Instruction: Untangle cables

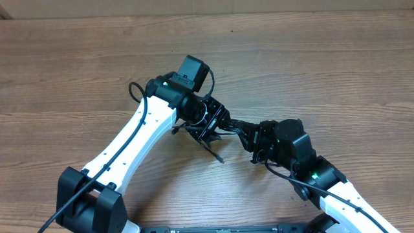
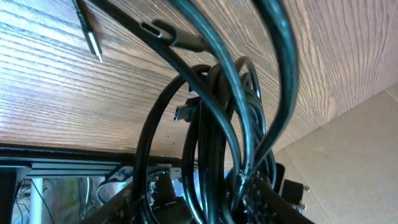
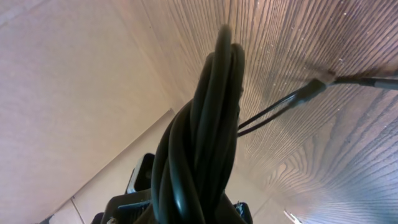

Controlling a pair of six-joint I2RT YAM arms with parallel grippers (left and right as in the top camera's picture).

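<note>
Thin black cables bunched in a knot over the middle of the brown wooden surface, stretched between two claws. Left claw at the left side of the knot, on the end of a white and black arm reaching in from the near left corner. Right claw at the right side of the knot, a little nearer, on the end of a second white and black arm from the near right corner. One loose cord end poking out on the near side of the left claw.

Close up from the left wrist: lots of cable loops above the wood, running down to the claw at the bottom of the picture. Flat grey plug near the top. Small dark plug in among the loops. Thin silver pin plug up on the left. Left claw mostly hidden behind the loops; cannot tell how wide open, or gripping anything or not.

Close up from the right wrist: thick twist of cables rising straight up out of the right claw. Right claw squeezed tight on that twist. One thin strand with a blurry plug leading away to the right, over the wood.
</note>
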